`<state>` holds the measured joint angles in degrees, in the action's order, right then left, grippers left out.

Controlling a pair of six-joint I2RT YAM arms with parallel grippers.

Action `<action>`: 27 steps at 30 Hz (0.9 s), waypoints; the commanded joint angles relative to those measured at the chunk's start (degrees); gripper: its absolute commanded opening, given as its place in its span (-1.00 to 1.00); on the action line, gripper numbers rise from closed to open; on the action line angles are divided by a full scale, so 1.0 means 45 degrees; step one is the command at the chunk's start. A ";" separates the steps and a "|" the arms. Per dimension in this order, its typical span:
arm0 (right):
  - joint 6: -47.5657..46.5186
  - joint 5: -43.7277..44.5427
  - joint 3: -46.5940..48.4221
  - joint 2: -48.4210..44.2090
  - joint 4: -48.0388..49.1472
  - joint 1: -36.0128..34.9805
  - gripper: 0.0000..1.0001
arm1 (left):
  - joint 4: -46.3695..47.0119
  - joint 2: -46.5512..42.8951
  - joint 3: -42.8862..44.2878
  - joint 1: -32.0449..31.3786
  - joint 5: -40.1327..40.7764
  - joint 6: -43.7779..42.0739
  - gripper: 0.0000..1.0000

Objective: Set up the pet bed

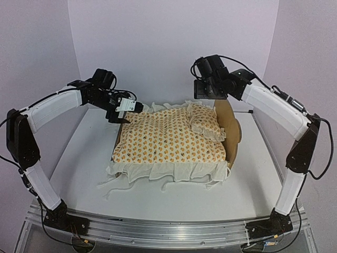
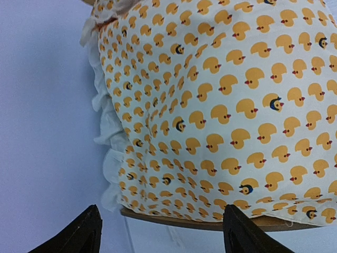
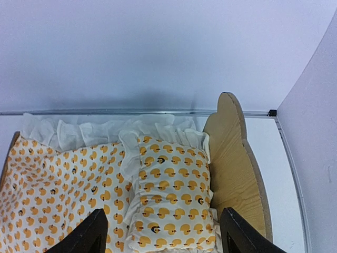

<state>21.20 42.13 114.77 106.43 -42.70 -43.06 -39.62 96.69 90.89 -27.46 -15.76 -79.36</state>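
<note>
Hovering over a bed (image 1: 235, 126) that sits mid-worktop (image 1: 84, 174), nearer the far edge, two robot arms reach in from either side. The wooden headboard (image 3: 231, 158) stands at the bed's right end. Duck-print bedding (image 1: 168, 139) covers the frame, and a matching pillow (image 1: 205, 125) lies against the headboard. A white ruffle (image 1: 174, 171) and loose ties (image 1: 113, 184) spill onto the worktop along the bed's near side.

The left pincer (image 1: 134, 108) hangs at the bed's far-left corner, jaws apart and holding nothing. The right pincer (image 3: 164, 211) hangs above the pillow, jaws also apart and empty.

The bed looks nearly made, so what remains seems to be neatening. To do that well, each pincer should nip only the cloth's edge and draw it gently outward, since the frame looks light and could slide. Lifting straight up afterwards would keep the fingers from snagging the ruffle or shifting the pillow.
</note>
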 commanded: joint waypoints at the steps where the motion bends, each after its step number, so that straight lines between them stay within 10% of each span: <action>1: -0.1462 -0.0955 0.0703 0.1744 -0.0838 0.0147 0.46 | -0.0995 0.0378 0.0134 0.1028 -0.0284 0.4643 0.52; 10: 0.0603 -0.2488 -0.0663 0.2679 -0.0760 0.1726 0.13 | 0.0266 0.1029 -0.0815 0.2023 0.0280 1.0136 0.55; 27: -0.1340 -0.4064 0.0559 0.1447 -0.0739 0.1772 0.42 | 0.2907 0.3654 -0.0048 0.2194 0.0772 1.1124 0.20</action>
<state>19.82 28.46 112.10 119.76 -46.33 -35.05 -29.25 113.82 88.50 -18.00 -12.23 -29.84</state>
